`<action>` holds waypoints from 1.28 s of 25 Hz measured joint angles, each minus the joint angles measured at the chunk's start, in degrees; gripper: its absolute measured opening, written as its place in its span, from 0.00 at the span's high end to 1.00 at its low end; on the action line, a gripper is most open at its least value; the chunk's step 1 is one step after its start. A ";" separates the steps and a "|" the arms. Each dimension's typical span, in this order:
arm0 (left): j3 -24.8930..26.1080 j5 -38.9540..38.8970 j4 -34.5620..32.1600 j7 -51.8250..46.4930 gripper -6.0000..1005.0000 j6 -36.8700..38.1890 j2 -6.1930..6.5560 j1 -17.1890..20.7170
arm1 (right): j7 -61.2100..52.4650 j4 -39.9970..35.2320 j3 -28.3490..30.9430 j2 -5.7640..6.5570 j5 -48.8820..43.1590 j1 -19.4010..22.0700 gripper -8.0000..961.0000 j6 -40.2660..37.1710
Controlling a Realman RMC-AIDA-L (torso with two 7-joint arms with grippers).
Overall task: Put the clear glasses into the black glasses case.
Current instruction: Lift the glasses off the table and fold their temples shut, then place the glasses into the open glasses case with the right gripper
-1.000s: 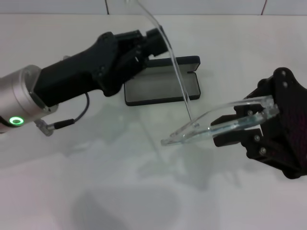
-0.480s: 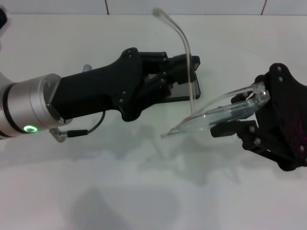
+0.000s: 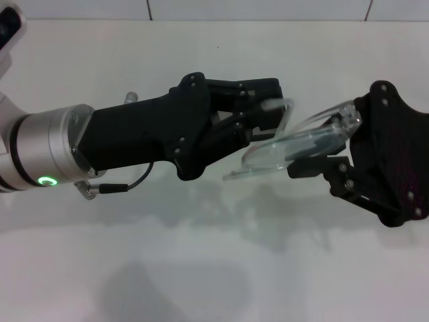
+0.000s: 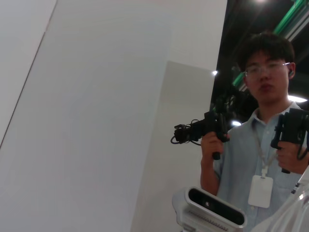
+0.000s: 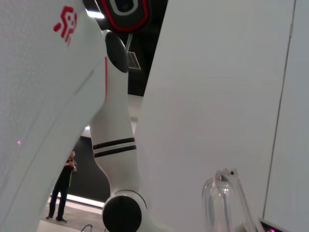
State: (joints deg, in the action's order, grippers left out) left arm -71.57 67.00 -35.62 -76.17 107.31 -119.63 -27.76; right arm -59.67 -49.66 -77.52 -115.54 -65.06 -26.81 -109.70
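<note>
We see the clear glasses (image 3: 295, 144) held above the white table (image 3: 201, 268), just right of centre in the head view. Our right gripper (image 3: 328, 151) comes in from three o'clock and is clamped on the lens end of them. Our left gripper (image 3: 265, 114) reaches in from nine o'clock, its closed black fingers pushing against one clear arm of the glasses, folding it near the lenses. The black glasses case is hidden behind the left gripper, so we cannot place it.
</note>
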 joint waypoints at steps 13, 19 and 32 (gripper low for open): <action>14.08 0.20 1.17 0.39 0.88 -1.46 0.50 4.39 | -2.32 -0.80 1.43 0.28 -0.62 0.01 0.90 0.64; 15.90 4.62 -0.12 0.24 0.87 -2.05 2.75 9.41 | -21.36 -10.30 7.37 1.30 -12.45 -1.74 0.89 11.61; 16.07 8.91 -1.24 0.08 0.87 -2.33 3.32 13.12 | -55.64 -23.26 6.42 0.21 -63.36 -25.71 0.88 15.29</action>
State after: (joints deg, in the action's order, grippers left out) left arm -55.50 75.91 -36.86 -76.09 104.98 -116.32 -14.64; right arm -115.32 -72.92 -71.10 -115.33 -128.42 -52.52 -94.41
